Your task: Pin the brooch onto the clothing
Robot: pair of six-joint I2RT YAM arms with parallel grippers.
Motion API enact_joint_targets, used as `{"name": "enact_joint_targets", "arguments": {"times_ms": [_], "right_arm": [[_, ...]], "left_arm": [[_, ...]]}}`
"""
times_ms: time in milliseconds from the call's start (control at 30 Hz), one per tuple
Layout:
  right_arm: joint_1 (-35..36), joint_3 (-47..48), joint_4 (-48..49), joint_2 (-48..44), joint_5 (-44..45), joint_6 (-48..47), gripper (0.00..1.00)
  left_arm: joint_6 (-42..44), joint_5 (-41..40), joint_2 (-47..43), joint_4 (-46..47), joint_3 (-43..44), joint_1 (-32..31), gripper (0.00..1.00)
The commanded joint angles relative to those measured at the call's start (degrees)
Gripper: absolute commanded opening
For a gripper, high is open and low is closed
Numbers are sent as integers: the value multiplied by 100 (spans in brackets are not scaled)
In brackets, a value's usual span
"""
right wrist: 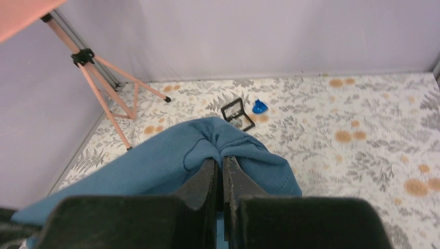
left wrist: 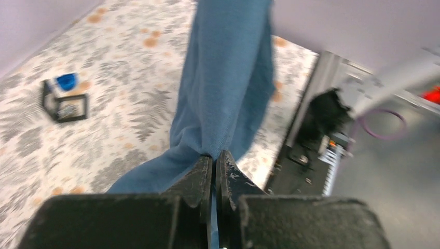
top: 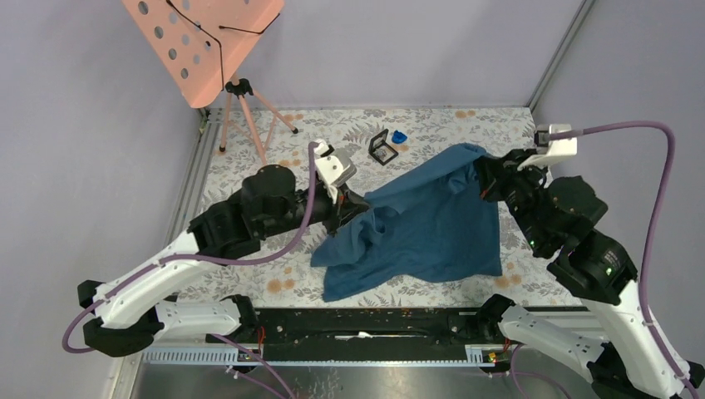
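Left wrist: left gripper [left wrist: 214, 157] pinched tight on clothing [left wrist: 223, 78]; right gripper [right wrist: 219, 163] likewise clamps its far right edge, jaws nearly touching.

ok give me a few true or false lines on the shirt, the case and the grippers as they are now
1. The left gripper and the right gripper are both shut on the shirt. True.
2. The case lies on the shirt. False: it lies on the table, apart from the shirt.
3. The blue object lies right beside the case. True.
4. The shirt lies spread flat. False: it is pinched at two edges and sags rumpled between the grippers.
5. The pink stand is at the far left. True.
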Motion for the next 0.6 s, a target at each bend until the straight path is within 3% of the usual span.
{"name": "enact_joint_targets", "arguments": {"times_ms": [0,133,267,400,567], "right_arm": [[-34,730,55,512,-266,-628,0],[-29,1120,195,1004,-736,-792,0],[-26,1340,212,1752,-1654,-684,0],[-16,1222,449,2588,-2747,-175,0],[285,737,1323,3604,-3414,234,0]], "left_arm": [[135,2236,-170,-410,416,10,0],[-352,3683,-55,-5,392,-10,0],[-820,4088,-142,879,-113,-68,0],[-1372,3333,-575,1837,-1129,-69,0],[-2518,1433,-1607,3342,-3455,-69,0]]}}
